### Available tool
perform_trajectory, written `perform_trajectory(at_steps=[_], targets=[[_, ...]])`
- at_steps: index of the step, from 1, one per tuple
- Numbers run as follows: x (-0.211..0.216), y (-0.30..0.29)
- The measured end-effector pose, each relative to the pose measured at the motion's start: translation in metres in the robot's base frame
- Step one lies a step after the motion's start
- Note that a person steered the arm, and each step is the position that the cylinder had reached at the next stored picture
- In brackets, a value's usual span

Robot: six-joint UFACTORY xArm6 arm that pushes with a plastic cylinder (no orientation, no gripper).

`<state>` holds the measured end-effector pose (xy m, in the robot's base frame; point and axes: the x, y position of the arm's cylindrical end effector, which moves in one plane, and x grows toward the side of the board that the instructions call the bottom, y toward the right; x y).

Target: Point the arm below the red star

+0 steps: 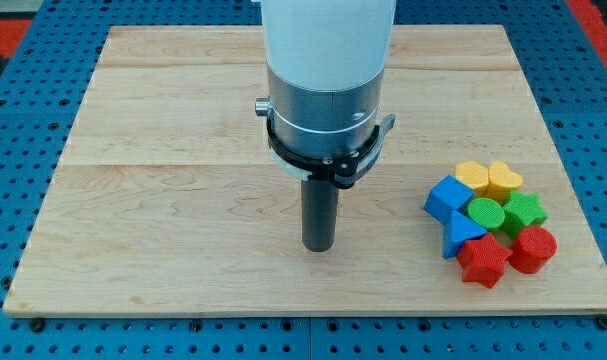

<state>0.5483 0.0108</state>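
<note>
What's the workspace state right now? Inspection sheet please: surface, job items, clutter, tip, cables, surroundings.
Surface: wooden board, light planks, blocks only at the view's right.
Job's things: red star, at the bottom of the block cluster, near the board's bottom edge.
Clutter: red cylinder beside the star; blue triangle, blue cube, green cylinder, green star, yellow hexagon, yellow heart, all packed tight.
Grippers: none; my tip sits left of the cluster, well apart from every block, not below the star.
Cables: nothing seen.
Surroundings: blue perforated base around the board; red patches at the top corners.
</note>
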Motion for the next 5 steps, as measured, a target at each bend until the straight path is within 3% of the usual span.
perform_trajectory(at_steps=[2,3,5], targets=[[0.011,-0.028],[0.065,-0.021],[0.07,0.009]])
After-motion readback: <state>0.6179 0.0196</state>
